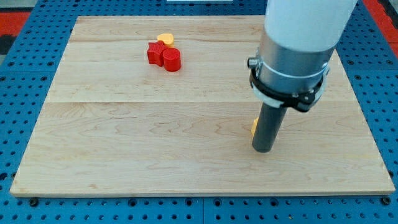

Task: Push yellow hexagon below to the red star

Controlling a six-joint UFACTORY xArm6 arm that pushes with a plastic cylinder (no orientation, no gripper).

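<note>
Wooden board (pixel 124 137) of pale planks lies on a blue perforated base (pixel 18 62), and four blocks can be counted on it. My tip (pixel 263 150) stands on the board in the right half of the view, a little under the middle height. This arm has no jaws, only the straight dark rod, so nothing can be clenched, released or grasped.

One small yellow block (pixel 254 126) shows just at the left side of the rod, a little above my tip. Most of it is hidden behind the rod, so its shape cannot be told, and I cannot tell if it touches the rod.

Three other blocks make one tight group far from my tip, toward the view's top left. Two are red: one red star (pixel 155 51) and one red cylinder (pixel 172 60), which touches the star at its lower right. One is a yellow heart (pixel 165 39), just above the two red ones and close against them.
</note>
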